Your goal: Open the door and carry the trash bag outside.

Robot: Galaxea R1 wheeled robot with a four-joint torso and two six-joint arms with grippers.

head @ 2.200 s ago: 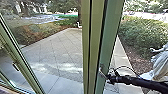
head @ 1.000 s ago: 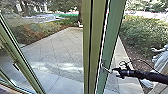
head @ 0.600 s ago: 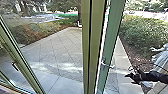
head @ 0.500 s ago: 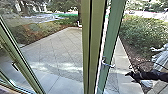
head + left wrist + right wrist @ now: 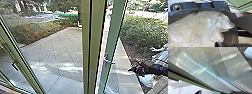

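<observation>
Our right gripper (image 5: 132, 70) was outside the green door (image 5: 117, 30), near the silver handle (image 5: 109, 61) but not touching it. The handle stuck out from the door. We could not tell if that gripper was wide or squeezed.

The door stood a little bit open. A thin, bright gap ran up between its edge and the thick green post (image 5: 93, 50). Past the door's outer edge, a pale strip of path (image 5: 125, 60) gave us some room, and then came the dirt and the big bush (image 5: 147, 32). A white statue (image 5: 156, 60) stood on that side, behind our right arm.

On the other side of the post, the stone yard (image 5: 55, 50) was wide and flat behind the glass. Low plants (image 5: 30, 32) grew along its far edge. A slanting green frame (image 5: 22, 60) with a small dark handle (image 5: 15, 66) stood at our left.

The trash bag (image 5: 193, 30) was in front of our left wrist camera, clear, puffy and all crinkled. Our left gripper (image 5: 218, 44) was by its edge, mostly hidden, so we could not tell if it was holding the bag.
</observation>
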